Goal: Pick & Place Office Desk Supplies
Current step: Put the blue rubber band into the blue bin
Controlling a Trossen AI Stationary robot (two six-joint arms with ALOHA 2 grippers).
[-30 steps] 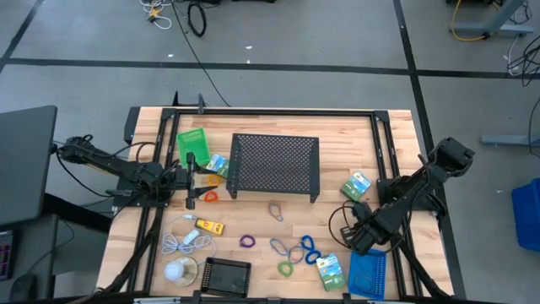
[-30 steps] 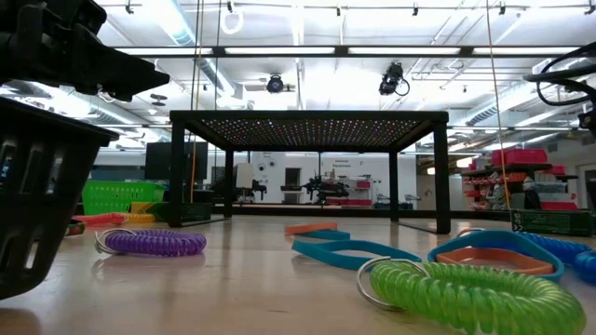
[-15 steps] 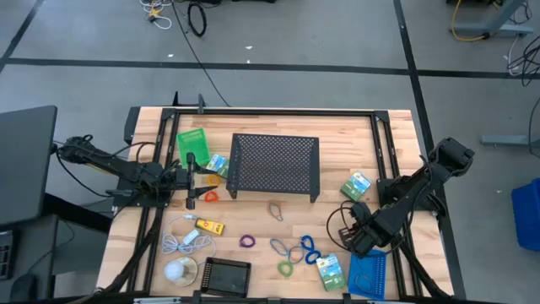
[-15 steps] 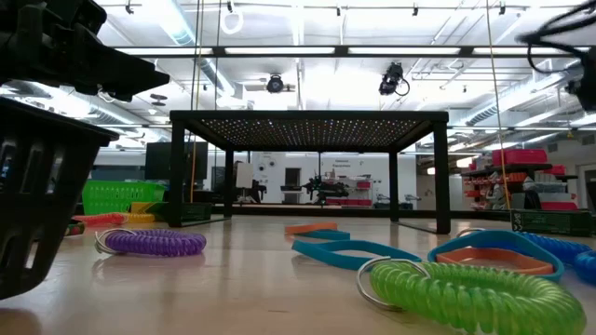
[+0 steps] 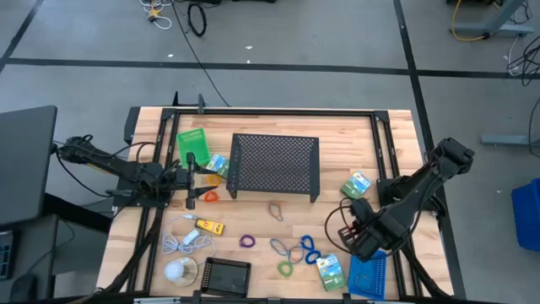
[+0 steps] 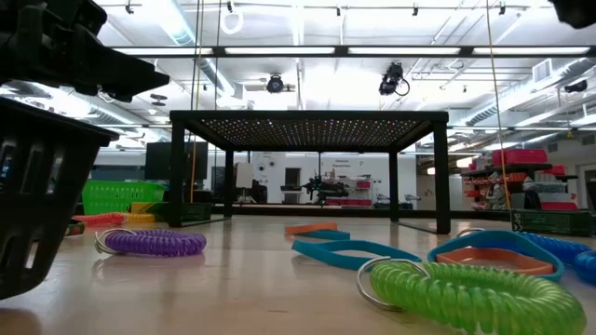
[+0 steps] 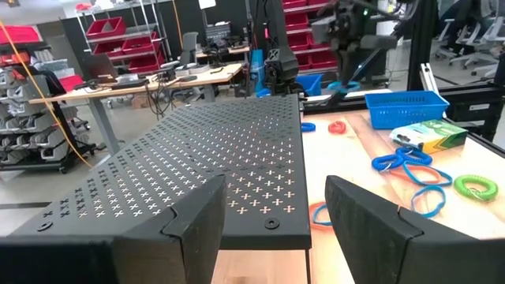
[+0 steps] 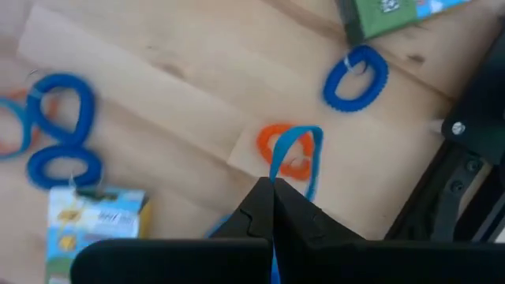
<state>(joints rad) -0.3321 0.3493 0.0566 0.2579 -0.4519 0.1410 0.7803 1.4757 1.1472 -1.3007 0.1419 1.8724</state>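
We see right tool (image 8: 272,193) clamped on thin blue loop (image 8: 293,154), lifted over bench (image 5: 337,127) near blue tray (image 5: 368,274) and packet (image 5: 330,271). Left tool (image 5: 191,179), fingers apart, empty, beside black mesh rack (image 5: 275,163).

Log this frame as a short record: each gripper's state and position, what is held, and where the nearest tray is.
right gripper: jaws shut on a blue band, above the table's right front area
held item: blue band, hanging over an orange loop
left gripper: jaws open, empty, beside the black mesh shelf
nearest tray: blue tray, front right corner
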